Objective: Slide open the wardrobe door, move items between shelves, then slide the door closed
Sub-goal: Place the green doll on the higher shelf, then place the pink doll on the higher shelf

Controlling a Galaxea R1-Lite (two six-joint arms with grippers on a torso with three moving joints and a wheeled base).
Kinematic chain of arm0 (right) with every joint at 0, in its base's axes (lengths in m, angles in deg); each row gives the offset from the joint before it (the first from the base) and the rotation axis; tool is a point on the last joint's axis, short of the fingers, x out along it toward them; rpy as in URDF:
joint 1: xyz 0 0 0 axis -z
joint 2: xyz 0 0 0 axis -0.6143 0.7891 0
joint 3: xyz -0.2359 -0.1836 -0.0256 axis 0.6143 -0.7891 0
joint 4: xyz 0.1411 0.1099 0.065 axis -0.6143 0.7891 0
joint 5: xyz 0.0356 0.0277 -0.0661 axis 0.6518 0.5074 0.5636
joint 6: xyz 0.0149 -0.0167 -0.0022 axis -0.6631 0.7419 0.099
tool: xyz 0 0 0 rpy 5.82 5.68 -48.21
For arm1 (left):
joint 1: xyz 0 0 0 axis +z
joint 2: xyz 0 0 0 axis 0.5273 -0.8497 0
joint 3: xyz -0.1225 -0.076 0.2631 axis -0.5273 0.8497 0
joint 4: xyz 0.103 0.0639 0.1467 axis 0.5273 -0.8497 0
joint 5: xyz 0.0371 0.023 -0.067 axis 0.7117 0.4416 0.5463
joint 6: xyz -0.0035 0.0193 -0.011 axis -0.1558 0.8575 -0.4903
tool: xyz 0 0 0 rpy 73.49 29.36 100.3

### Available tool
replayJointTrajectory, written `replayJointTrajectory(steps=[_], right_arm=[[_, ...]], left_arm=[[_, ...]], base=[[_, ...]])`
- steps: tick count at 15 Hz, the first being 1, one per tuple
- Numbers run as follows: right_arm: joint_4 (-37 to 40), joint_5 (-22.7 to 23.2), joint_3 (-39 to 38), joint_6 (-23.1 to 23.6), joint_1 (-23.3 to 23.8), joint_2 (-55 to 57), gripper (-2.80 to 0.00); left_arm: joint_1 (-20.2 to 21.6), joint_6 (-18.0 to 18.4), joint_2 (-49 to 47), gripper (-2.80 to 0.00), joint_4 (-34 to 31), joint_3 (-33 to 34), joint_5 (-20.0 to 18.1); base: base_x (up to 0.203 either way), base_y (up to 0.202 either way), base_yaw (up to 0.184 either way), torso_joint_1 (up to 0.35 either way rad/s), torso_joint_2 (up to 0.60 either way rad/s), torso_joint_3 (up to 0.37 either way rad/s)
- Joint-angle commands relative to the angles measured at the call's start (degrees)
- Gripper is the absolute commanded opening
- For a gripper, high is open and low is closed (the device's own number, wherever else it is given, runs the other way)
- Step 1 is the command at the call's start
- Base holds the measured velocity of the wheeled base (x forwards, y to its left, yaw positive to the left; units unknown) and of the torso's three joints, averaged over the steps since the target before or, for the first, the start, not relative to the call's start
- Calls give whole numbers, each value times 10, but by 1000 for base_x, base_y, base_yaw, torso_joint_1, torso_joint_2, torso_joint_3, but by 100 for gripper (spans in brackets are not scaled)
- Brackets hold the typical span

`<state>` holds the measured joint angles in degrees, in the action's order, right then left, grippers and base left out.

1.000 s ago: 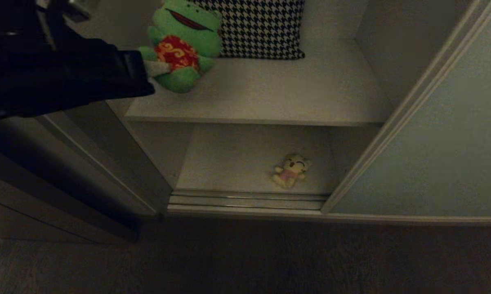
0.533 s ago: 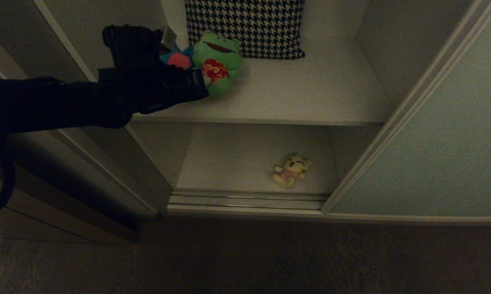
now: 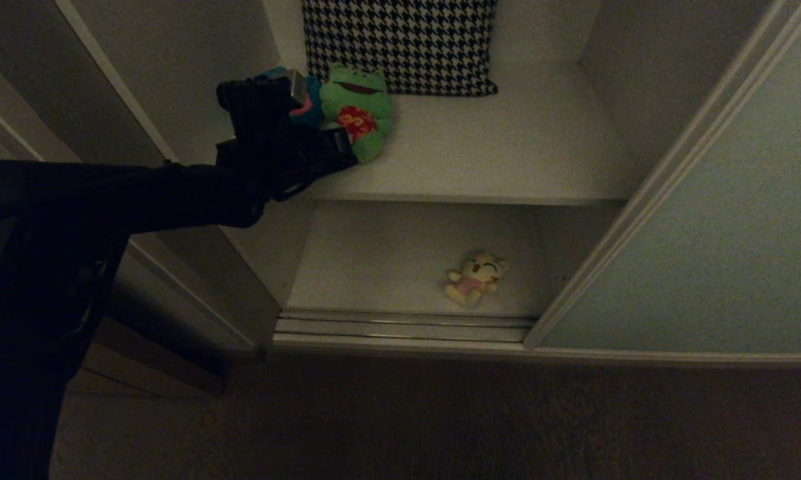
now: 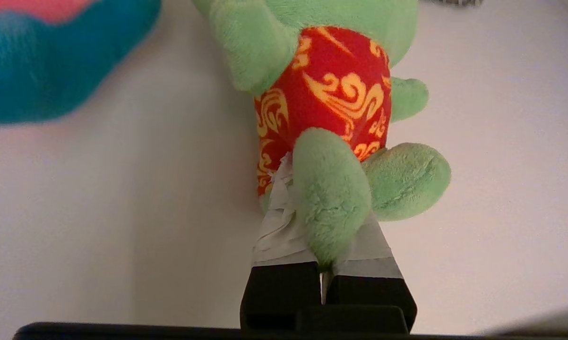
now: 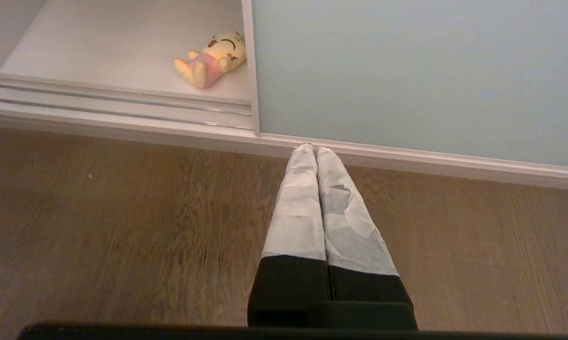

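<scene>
My left gripper (image 3: 342,142) reaches over the upper shelf (image 3: 507,147) and is shut on a leg of the green frog (image 3: 357,110). In the left wrist view the taped fingers (image 4: 279,226) pinch that leg, and the frog (image 4: 340,85) in its red bib lies low over the white board. The blue toy (image 3: 307,107) sits just left of the frog, beside it (image 4: 52,61). On the lower shelf (image 3: 374,260) lies the yellow toy (image 3: 475,278). The sliding wardrobe door (image 3: 720,233) stands pushed to the right. My right gripper (image 5: 316,150) hangs shut and empty above the floor.
A black-and-white houndstooth cushion (image 3: 407,40) leans at the back of the upper shelf. Silver floor rails (image 3: 400,327) run along the wardrobe's front edge. Wooden floor (image 5: 123,226) lies in front, and the wardrobe's left side wall (image 3: 174,80) is close to my left arm.
My left arm has carried the frog forward and down, deeper onto the upper shelf, ending next to the blue toy. The right arm has not moved.
</scene>
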<state>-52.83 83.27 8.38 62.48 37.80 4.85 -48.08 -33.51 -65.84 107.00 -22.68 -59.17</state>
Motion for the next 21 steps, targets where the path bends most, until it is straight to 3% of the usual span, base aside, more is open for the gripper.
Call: replayJointTrajectory(steps=[1, 5, 6, 12, 17, 18, 21], right_arm=[[0, 0, 0, 0, 0, 0, -280], [0, 0, 0, 1, -1, 0, -280], [0, 0, 0, 1, -1, 0, -280], [0, 0, 0, 1, 0, 0, -280], [0, 0, 0, 1, 0, 0, -280], [0, 0, 0, 0, 0, 0, -280], [0, 0, 0, 0, 0, 0, -280]], left_arm=[[0, 1, -6, -280, 28, -1, 10], [-1, 2, -7, -280, 57, -2, 11], [-1, 2, -7, 0, 63, -2, 10], [-2, -3, 7, 0, 67, -2, 8], [-2, -2, 155, 0, 22, 15, 14], [-2, 2, 197, -280, -10, 35, 13], [-2, 30, 331, -280, -105, 174, 12]], base=[[0, 0, 0, 0, 0, 0], [0, 0, 0, 0, 0, 0], [0, 0, 0, 0, 0, 0], [0, 0, 0, 0, 0, 0], [0, 0, 0, 0, 0, 0], [0, 0, 0, 0, 0, 0], [0, 0, 0, 0, 0, 0]])
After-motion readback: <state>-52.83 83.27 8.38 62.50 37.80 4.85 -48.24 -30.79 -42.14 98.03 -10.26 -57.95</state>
